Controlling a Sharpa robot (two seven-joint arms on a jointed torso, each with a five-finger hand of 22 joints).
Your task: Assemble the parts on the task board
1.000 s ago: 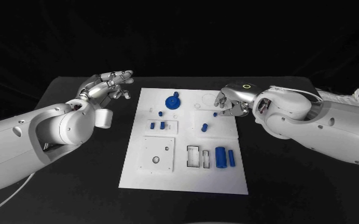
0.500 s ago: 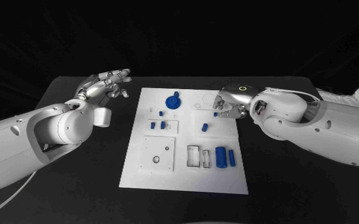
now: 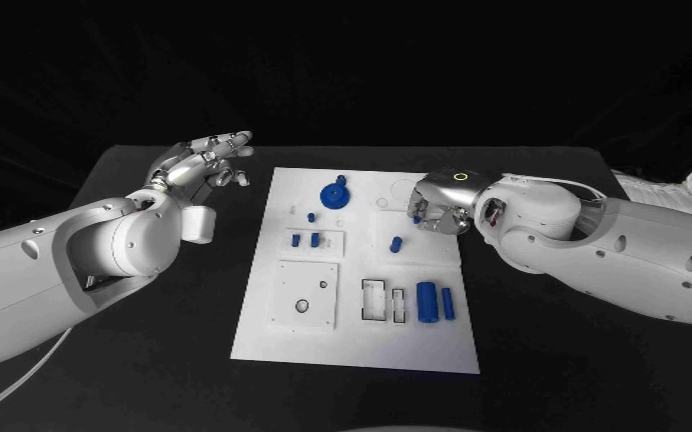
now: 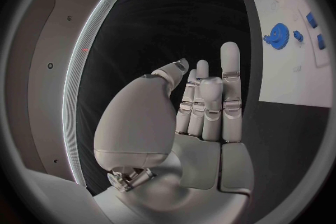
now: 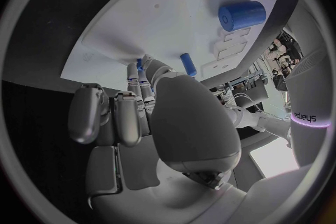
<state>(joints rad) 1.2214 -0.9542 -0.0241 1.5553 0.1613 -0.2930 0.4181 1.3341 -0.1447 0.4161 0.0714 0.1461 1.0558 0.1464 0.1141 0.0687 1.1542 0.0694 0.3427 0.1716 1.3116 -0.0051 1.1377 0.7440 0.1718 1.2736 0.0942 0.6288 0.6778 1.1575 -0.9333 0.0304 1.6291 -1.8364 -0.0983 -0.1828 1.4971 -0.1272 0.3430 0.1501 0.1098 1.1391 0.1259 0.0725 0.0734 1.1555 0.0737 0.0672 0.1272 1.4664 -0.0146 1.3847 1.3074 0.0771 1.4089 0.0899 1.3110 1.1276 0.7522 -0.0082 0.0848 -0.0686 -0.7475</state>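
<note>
Here the right hand hovers over the far right part of the task board, at about two o'clock from the board's middle, its fingers curled down around a small blue peg. I cannot tell whether it is pinching the peg yet or only about to, but the peg still stands in the board. To do this step well, the hand should probably keep the peg upright, line it up over its hole, and press straight down rather than at a slant, since a tilted peg could jam. The left hand is released, fingers spread, holding nothing, off the board at about ten o'clock.

The board's recesses hold several parts. A blue gear sits at twelve o'clock. Two short pegs stand in a small framed pocket left of centre. A thick cylinder and a thinner one lie side by side at about five o'clock, beside two narrow frames that look unfilled. A lone peg stands near the centre.
</note>
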